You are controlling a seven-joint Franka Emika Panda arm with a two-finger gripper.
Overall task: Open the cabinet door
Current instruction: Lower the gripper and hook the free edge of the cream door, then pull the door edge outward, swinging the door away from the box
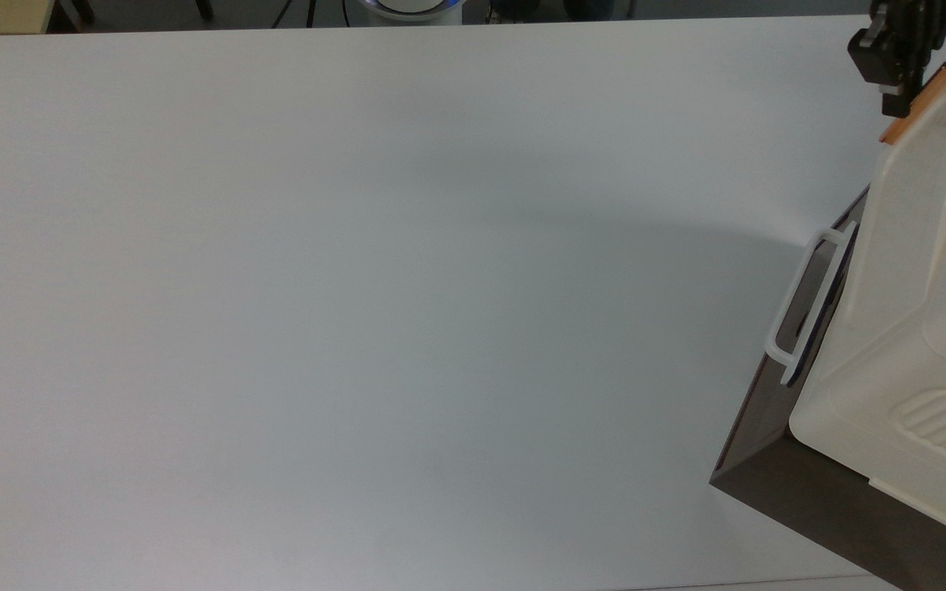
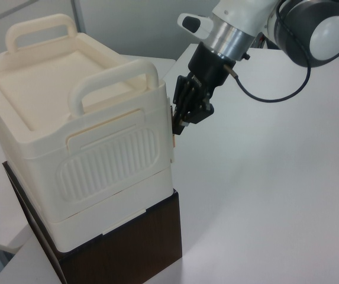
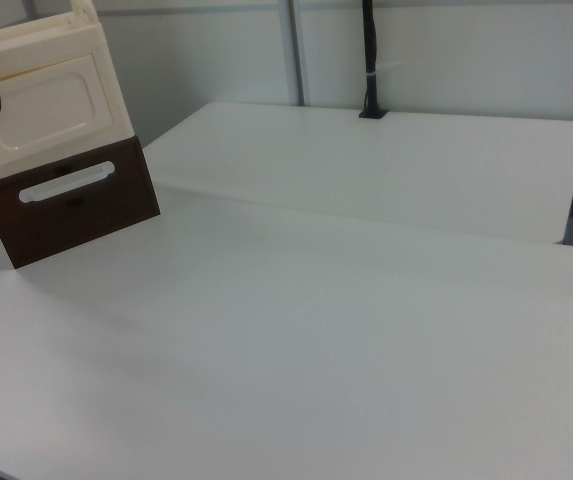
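We see a white tabletop point(image 1: 358, 287) carrying a dark brown box point(image 1: 818, 501) at its edge, under a cream cabinet point(image 2: 80, 148).

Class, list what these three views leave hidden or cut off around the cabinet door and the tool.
- Cabinet interior: top view, hidden behind the cabinet door.
- Tool contact with the handle: left view, the cream cabinet's corner hides it.
- Tool: right view, cut off by the left edge.

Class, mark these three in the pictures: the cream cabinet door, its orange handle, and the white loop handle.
cabinet door point(image 3: 54, 102): right view, on its recessed inset.
orange handle point(image 1: 908, 119): top view, middle of the bar.
white loop handle point(image 3: 67, 182): right view, middle of the loop on the dark brown panel.
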